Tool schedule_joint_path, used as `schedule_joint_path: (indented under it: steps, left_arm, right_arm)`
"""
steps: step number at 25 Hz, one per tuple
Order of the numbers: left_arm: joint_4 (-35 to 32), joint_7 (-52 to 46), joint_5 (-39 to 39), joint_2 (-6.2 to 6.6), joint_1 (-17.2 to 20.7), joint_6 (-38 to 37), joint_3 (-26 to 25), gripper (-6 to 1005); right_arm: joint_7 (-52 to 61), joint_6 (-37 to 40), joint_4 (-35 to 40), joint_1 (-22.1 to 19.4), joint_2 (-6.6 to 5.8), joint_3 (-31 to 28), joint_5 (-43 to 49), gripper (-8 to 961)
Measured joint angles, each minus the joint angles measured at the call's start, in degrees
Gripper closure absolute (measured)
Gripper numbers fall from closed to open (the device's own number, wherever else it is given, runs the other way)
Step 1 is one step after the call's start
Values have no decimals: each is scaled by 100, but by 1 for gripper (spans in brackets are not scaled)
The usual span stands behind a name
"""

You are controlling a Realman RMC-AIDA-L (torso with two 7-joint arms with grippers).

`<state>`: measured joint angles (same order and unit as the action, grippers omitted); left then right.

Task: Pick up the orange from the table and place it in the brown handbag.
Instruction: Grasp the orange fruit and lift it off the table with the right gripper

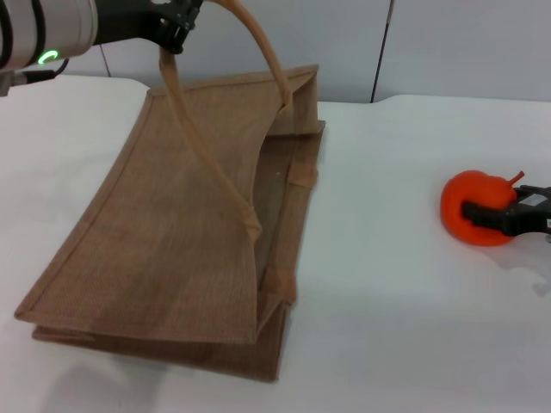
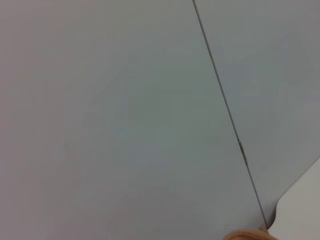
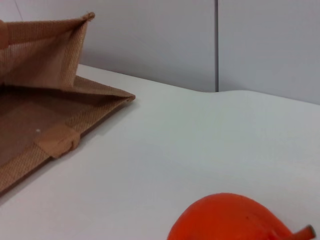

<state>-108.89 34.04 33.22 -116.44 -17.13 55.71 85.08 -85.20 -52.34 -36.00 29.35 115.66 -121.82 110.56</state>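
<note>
The orange (image 1: 463,191) sits on the white table (image 1: 387,284) at the far right. My right gripper (image 1: 487,213) reaches in from the right edge and is closing on it, with one black finger (image 1: 484,214) across its front. The orange also shows in the right wrist view (image 3: 230,220). The brown handbag (image 1: 172,232) lies on its side at the left, its mouth facing the orange. My left gripper (image 1: 176,24), at the top left, is shut on one loop handle (image 1: 258,43) and holds the upper side wall up, so the mouth gapes open.
The bag's open mouth (image 3: 45,115) shows in the right wrist view, across bare table (image 3: 200,140) from the orange. A grey panelled wall (image 1: 430,43) stands behind the table. The left wrist view shows only wall (image 2: 125,125), a table corner (image 2: 305,210) and a bit of the brown handle.
</note>
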Motion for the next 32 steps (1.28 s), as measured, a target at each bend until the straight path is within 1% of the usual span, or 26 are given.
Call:
schedule_joint_path:
  steps: [1, 12, 18, 22, 25, 32]
  left_arm:
    - [0, -1, 0, -1, -1, 0, 0, 866]
    - [7, 8, 0, -1, -1, -10, 0, 867]
    - [24, 12, 0, -1, -1, -42, 0, 867]
    - [34, 15, 0, -1, -2, -88, 7, 867]
    - [35, 15, 6, -1, -17, -94, 8, 867]
    - [-18, 21, 48, 0, -114, -204, 115, 866]
  right_arm:
    - [0, 0, -10, 0, 5, 0, -1, 270]
    - [64, -66, -278, 12, 33, 73, -36, 327]
    - [78, -314, -450, -9, 64, 80, -98, 387]
    - [97, -562, -643, -34, 72, 98, -276, 428]
    - [108, -646, -772, -50, 77, 116, -391, 476]
    - [85, -1066, -1120, -153, 79, 345, -940, 528]
